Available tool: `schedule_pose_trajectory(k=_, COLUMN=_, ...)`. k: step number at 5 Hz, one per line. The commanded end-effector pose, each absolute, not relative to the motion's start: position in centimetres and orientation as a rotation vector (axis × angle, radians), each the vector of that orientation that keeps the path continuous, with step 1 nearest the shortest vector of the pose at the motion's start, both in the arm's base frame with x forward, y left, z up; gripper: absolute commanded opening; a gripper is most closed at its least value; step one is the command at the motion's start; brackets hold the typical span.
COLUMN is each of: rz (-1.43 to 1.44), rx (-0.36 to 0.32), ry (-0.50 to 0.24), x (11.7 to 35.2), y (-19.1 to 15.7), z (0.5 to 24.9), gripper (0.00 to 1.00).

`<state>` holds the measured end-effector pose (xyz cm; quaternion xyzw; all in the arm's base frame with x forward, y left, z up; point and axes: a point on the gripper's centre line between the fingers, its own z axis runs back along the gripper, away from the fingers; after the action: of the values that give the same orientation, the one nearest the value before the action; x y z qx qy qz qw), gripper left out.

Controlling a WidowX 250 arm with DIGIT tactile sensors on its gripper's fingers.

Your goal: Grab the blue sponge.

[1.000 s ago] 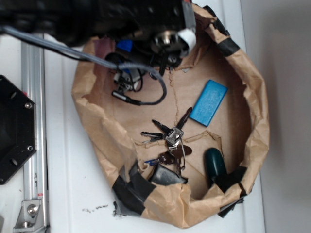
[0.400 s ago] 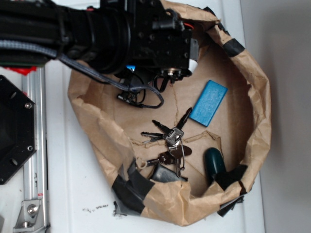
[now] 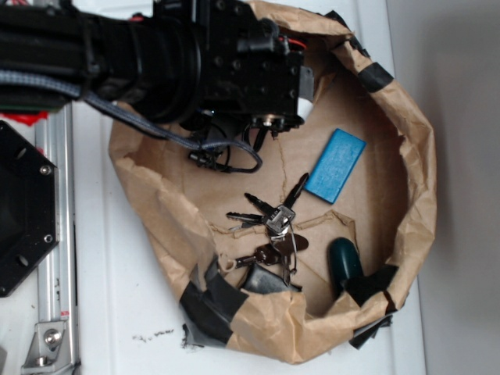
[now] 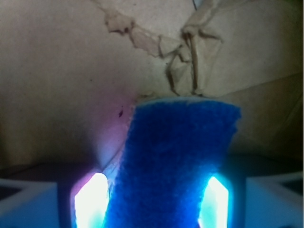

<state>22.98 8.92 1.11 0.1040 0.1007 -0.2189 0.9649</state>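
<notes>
Basically pincer (image 4: pixel 159 209) sits low in the upper left of the paper bag (image 3: pixel 406 203), fingers either side of the blue sponge (image 4: pixel 175 161), apparently clamped on it; keys (image 3: pixel 273 223) untouched mid-frame.

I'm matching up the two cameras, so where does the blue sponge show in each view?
Exterior: the blue sponge is not visible; the arm covers the upper left of the brown paper bag where the gripper reaches in.
Wrist: the blue sponge fills the lower centre, between the two glowing fingers.
Shared landmark: the bag's crumpled brown paper, behind the sponge in the wrist view.
</notes>
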Motion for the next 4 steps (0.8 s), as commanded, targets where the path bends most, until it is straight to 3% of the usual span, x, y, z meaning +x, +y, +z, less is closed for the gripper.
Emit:
schedule_pose_trajectory(k=1, rz=-0.404, rx=0.195, ry=0.148, x=22.5, y=7.8, z=2.9, gripper=0.0)
schedule_pose_trajectory(k=2, rz=-0.306, rx=0.217, ry=-0.069, x=23.7, y=4.3, z=7.8, gripper=0.0)
schedule_pose_trajectory(k=3, rz=-0.05, rx=0.231, ry=-0.177, x=23.8, y=1.6, z=13.0, gripper=0.0)
schedule_pose_trajectory(k=4, rz=0.156, rx=0.246, ry=-0.233, x=23.7, y=0.8, z=16.3, gripper=0.0)
